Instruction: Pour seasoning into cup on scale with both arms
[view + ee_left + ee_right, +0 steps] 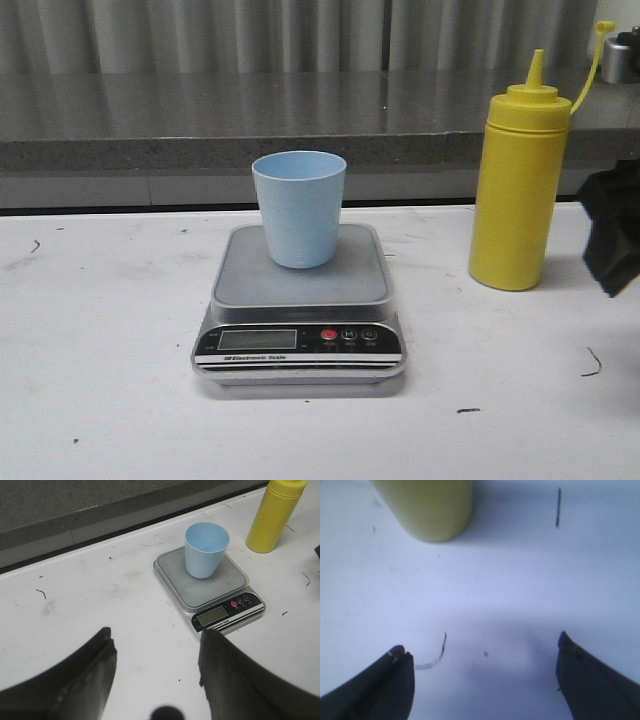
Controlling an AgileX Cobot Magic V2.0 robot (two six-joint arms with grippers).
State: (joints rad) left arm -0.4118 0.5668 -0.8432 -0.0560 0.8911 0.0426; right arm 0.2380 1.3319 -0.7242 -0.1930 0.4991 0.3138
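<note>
The pale blue cup (299, 207) stands upright on the grey platform of the silver scale (300, 345) in the middle of the white table. To its right stands the yellow seasoning bottle (518, 190), its cap hanging off a thin strap. At the right edge of the front view my right gripper (612, 240) shows as a black shape beside the bottle. In the right wrist view the right gripper (482, 652) is open over bare table, with the seasoning bottle's base (427, 507) ahead of it. The left gripper (156, 647) is open, with the scale (210, 587) and cup (205, 550) ahead.
A grey counter ledge (250, 115) runs along the back of the table, with a grey curtain behind it. Small dark scuffs and thread-like marks (592, 365) dot the white tabletop. A whitish object (622, 55) sits on the ledge at the far right.
</note>
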